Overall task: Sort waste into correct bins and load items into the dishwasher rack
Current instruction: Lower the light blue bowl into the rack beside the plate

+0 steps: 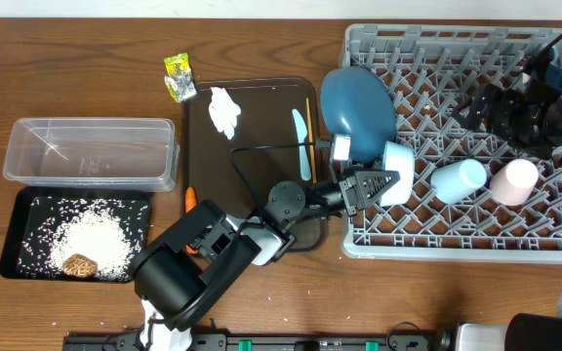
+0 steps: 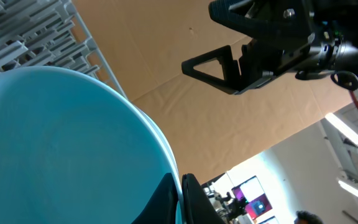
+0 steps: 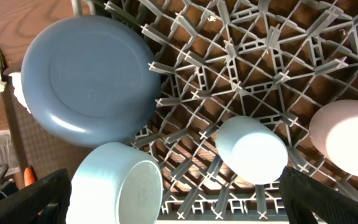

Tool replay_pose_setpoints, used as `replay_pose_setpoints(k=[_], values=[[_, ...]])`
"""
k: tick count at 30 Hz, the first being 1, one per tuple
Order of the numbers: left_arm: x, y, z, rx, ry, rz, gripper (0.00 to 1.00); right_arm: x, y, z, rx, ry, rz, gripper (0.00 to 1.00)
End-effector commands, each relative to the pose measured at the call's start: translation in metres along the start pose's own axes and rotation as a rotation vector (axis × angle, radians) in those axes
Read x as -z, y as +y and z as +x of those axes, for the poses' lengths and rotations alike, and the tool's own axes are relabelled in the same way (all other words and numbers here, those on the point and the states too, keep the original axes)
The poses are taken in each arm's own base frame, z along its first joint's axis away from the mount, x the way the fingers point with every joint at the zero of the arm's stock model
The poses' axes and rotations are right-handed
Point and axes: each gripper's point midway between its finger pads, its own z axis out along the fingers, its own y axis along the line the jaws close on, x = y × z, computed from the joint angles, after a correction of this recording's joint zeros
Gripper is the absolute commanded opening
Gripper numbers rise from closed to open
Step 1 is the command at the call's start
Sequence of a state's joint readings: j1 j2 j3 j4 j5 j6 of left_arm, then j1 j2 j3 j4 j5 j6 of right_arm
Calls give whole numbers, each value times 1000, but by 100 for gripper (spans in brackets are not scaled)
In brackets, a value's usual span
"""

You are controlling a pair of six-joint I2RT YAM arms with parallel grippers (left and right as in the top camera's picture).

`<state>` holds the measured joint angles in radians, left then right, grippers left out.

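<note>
My left gripper (image 1: 367, 185) is shut on the rim of the pale-blue bowl (image 1: 399, 174) and holds it on its side at the front left of the grey dishwasher rack (image 1: 476, 244). In the left wrist view the fingers (image 2: 180, 200) pinch the bowl's wall (image 2: 61, 149). The dark-blue plate (image 1: 357, 109) stands in the rack, with the light-blue cup (image 1: 459, 178) and pink cup (image 1: 513, 181) beside it. My right gripper (image 1: 481, 107) hovers open and empty above the rack (image 3: 176, 196), looking down on the plate (image 3: 89, 78), bowl (image 3: 117, 186) and cups.
A dark brown serving tray (image 1: 261, 195) holds a white tissue (image 1: 224, 110), a light-blue knife (image 1: 302, 141) and a chopstick (image 1: 310, 122). A carrot (image 1: 190, 198) lies at its left edge. The wrapper (image 1: 179, 78) lies behind. The clear tub (image 1: 91, 151) and the black tray (image 1: 18, 234), holding rice and a brown lump (image 1: 81, 264), stand left.
</note>
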<state>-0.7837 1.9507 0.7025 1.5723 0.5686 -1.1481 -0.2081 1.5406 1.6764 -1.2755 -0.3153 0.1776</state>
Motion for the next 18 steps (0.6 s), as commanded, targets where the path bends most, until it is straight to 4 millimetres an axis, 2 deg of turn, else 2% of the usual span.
replay_pose_setpoints(k=[1, 7, 18], values=[[-6, -7, -2, 2, 6, 33, 6, 0, 3, 2, 14, 8, -7, 99], [-14, -17, -2, 2, 23, 69, 6, 0, 2, 5, 9, 23, -5, 99], [-12, -17, 8, -16, 67, 75, 6, 0, 0, 6, 18, 25, 4, 99]])
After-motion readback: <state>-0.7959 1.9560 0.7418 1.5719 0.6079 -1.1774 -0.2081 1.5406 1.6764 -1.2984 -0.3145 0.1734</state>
